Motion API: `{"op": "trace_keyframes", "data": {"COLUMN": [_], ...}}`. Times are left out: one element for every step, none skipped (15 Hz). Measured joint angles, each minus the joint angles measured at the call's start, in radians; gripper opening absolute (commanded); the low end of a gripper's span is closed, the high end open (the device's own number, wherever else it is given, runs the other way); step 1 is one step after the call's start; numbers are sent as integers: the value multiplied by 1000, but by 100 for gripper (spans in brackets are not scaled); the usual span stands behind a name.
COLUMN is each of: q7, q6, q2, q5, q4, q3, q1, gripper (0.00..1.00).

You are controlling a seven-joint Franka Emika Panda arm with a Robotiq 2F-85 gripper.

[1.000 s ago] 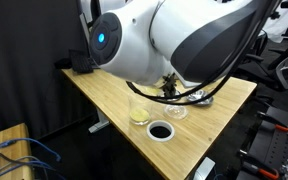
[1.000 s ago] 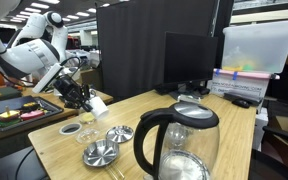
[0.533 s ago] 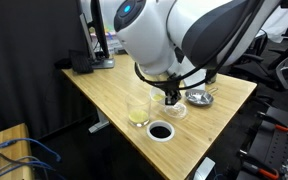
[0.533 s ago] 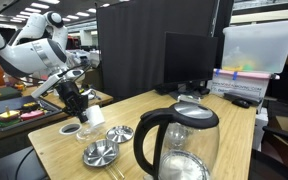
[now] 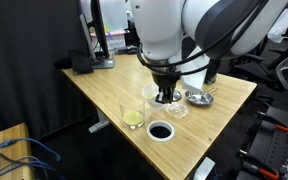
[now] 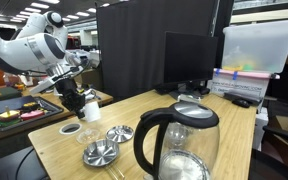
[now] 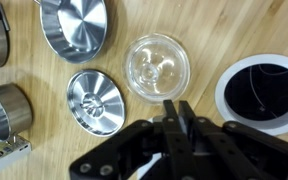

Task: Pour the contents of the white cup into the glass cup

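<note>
The white cup [image 5: 150, 92] is upright just beside and behind my gripper [image 5: 165, 99]; it also shows as a white shape by the gripper [image 6: 87, 103] in an exterior view [image 6: 92, 110]. It is partly hidden in the wrist view. The glass cup [image 5: 133, 116] stands on the wooden table near its front edge and holds some yellowish stuff. In the wrist view my gripper [image 7: 176, 104] hovers above the table with its jaws closed on the white cup's thin wall, just short of a shallow clear dish [image 7: 157, 65].
A black table hole with a white ring [image 7: 266, 90] [image 5: 160, 130] lies beside the dish [image 5: 176, 110]. Metal bowls [image 7: 74, 25] [image 7: 96, 100] and small metal cups [image 7: 4, 110] sit further along. A tall dark jug [image 6: 174, 145] stands at the table's far end.
The arm has swung more upright and come down a little. The gripper has shifted a little along the table, toward the clear dish. The glass cup has moved a little.
</note>
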Motion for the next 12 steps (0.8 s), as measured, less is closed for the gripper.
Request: {"op": "trace_keyframes", "data": {"q7": [13,29,44,60,75,91,105,119,130,137,139,140], "q6": [24,44,59,70,76,81,86,95,106,122,142,164], "q2": [-6,-10,-13,-15,-16,-16,-16,-17,-17,-17,-17,-17], "q5": [1,1,1,1,1,1,1,1,1,9,24,41], "q4": [-7,-14,-23,-33,-43,-55,-68,-80,-91,-102,-109,-113], "q3": [-5,-13,-21,-30,-39,-49,-57,-64,-70,-73,-76,-78], "q1": [0,0,0,0,-1,-1,-2,-4,-7,-9,-11,-14], "gripper": [2,2,2,2,2,13,13,5,3,0,2,2]}}
